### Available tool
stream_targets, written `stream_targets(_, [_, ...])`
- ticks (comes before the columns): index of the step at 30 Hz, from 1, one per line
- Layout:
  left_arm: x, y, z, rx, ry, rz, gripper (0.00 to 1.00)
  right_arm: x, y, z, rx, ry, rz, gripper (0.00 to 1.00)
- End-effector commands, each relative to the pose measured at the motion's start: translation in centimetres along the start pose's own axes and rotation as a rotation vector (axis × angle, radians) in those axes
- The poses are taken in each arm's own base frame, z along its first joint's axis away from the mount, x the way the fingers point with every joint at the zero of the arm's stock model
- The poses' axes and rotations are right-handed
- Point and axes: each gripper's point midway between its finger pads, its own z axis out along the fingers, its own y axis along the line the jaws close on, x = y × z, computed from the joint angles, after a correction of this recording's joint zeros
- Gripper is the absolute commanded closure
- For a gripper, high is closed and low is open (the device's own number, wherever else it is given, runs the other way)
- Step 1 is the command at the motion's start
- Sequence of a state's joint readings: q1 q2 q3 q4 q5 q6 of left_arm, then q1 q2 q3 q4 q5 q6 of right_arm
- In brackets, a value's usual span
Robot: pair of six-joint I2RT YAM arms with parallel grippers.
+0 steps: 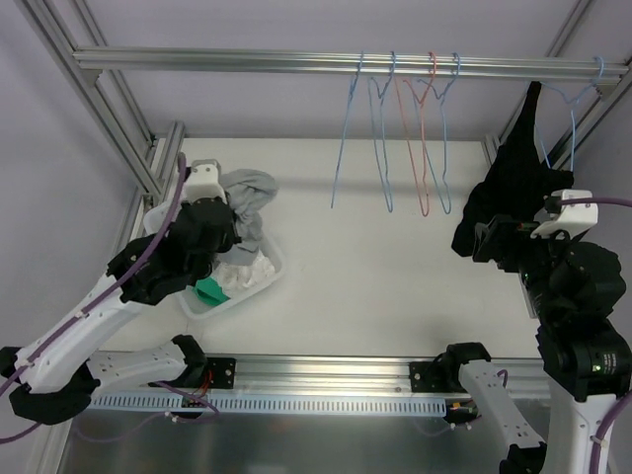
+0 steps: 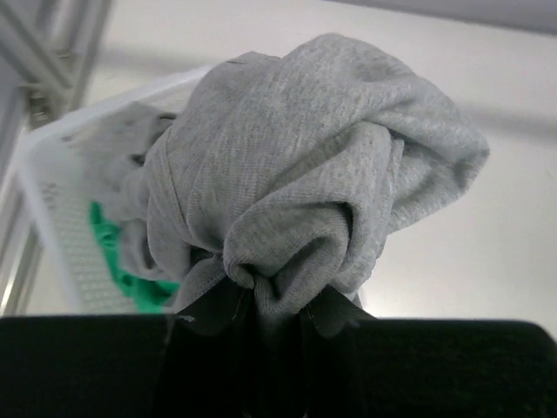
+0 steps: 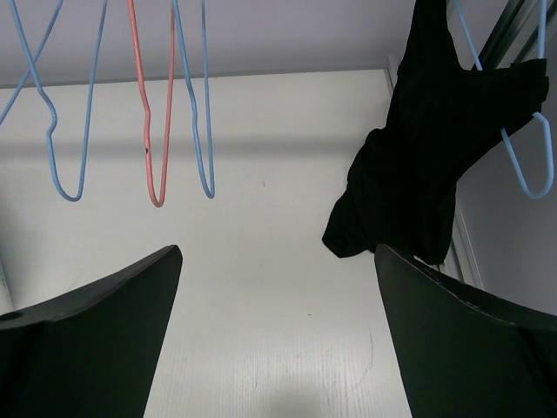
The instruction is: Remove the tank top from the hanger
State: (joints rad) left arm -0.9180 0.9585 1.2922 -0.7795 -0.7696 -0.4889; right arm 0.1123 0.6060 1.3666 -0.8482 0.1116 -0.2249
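Note:
A black tank top (image 1: 506,193) hangs bunched on a light blue hanger (image 1: 573,111) at the right end of the rail; in the right wrist view the top (image 3: 418,157) and its hanger (image 3: 533,148) are at the upper right. My right gripper (image 1: 476,240) is open and empty just below and in front of the top; its jaws (image 3: 277,252) stand wide apart over the table. My left gripper (image 1: 223,210) is shut on a grey garment (image 1: 253,197), holding the bunched cloth (image 2: 305,165) over the white basket (image 1: 269,280).
Several empty wire hangers, blue and one red (image 1: 427,138), hang from the metal rail (image 1: 247,61) at the centre. The basket (image 2: 48,200) holds white and green cloth (image 2: 113,252). Frame posts stand at the left and right edges.

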Motion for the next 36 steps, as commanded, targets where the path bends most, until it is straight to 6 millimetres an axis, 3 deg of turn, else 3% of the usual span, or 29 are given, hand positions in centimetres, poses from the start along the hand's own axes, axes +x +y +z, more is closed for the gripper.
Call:
stream_targets(1, [-0.5,4.8,0.7,-0.162,-0.012,-0.087,1.00,-1.8,0.6,0.9,-0.022,-0.035,0.022,0.01])
stream_targets(5, [3.5,7.5,3.6,-0.261,0.111,-0.185,1.00,-1.7,1.4,1.9,-0.055,-0.031,0.045,0.00])
stream_targets(6, [5.5,8.3,4.5,-0.307,0.155,-0.192,1.00,-1.7,1.6,2.1,-0.068,-0.030,0.046,0.00])
stream_targets(8, [7.6,8.6,5.7,-0.333,0.193,-0.245,1.00,-1.8,1.9,2.5,-0.077,-0.029,0.049,0.00])
stream_targets(9, [10.2,8.7,6.7,-0.345,0.251,-0.236,1.00,-1.8,2.0,2.6,-0.086,-0.026,0.049,0.01])
stream_targets(11, [12.4,7.4,8.2,-0.277,0.293,-0.285,1.00,-2.0,2.3,3.2,-0.094,-0.014,0.051,0.01])
stream_targets(12, [15.4,7.7,8.7,-0.287,0.355,-0.277,1.00,-1.9,2.3,3.4,-0.095,-0.008,0.052,0.00])
stream_targets(14, [18.2,7.2,9.2,-0.277,0.414,-0.320,1.00,-1.9,3.0,3.7,-0.132,0.002,0.055,0.01])
stream_targets(15, [20.8,7.5,9.5,-0.295,0.460,-0.322,1.00,-1.8,3.3,3.8,-0.145,0.007,0.054,0.00])
stream_targets(18, [25.0,8.2,9.1,-0.354,0.536,-0.364,1.00,-1.7,3.7,3.9,-0.166,0.014,0.059,0.00])
stream_targets(21, [26.7,9.1,8.5,-0.393,0.526,-0.412,1.00,-1.8,3.7,3.8,-0.168,0.005,0.059,0.00])
stream_targets(25, [26.4,9.6,8.2,-0.393,0.474,-0.437,1.00,-1.8,3.8,3.7,-0.172,0.004,0.061,0.01])
stream_targets(26, [25.9,9.5,8.1,-0.375,0.457,-0.444,0.94,-1.9,3.7,3.7,-0.170,0.002,0.059,0.01])
stream_targets(29, [23.7,8.5,8.1,-0.304,0.411,-0.459,0.68,-2.0,3.6,4.0,-0.163,0.008,0.051,0.01])
stream_targets(31, [22.3,8.0,7.8,-0.260,0.389,-0.441,0.61,-2.1,3.5,4.3,-0.158,0.024,0.042,0.00])
stream_targets(33, [19.6,7.4,7.5,-0.211,0.337,-0.441,0.36,-2.1,3.5,4.8,-0.150,0.037,0.037,0.00])
stream_targets(34, [18.7,7.3,7.2,-0.200,0.323,-0.437,0.30,-2.4,3.4,4.7,-0.146,0.032,0.037,0.01])
stream_targets(35, [17.0,7.0,6.9,-0.182,0.295,-0.433,0.06,-2.5,3.4,4.8,-0.146,0.034,0.037,0.01])
stream_targets(36, [16.2,7.0,6.7,-0.177,0.281,-0.430,0.01,-2.6,3.5,5.1,-0.147,0.041,0.036,0.00])
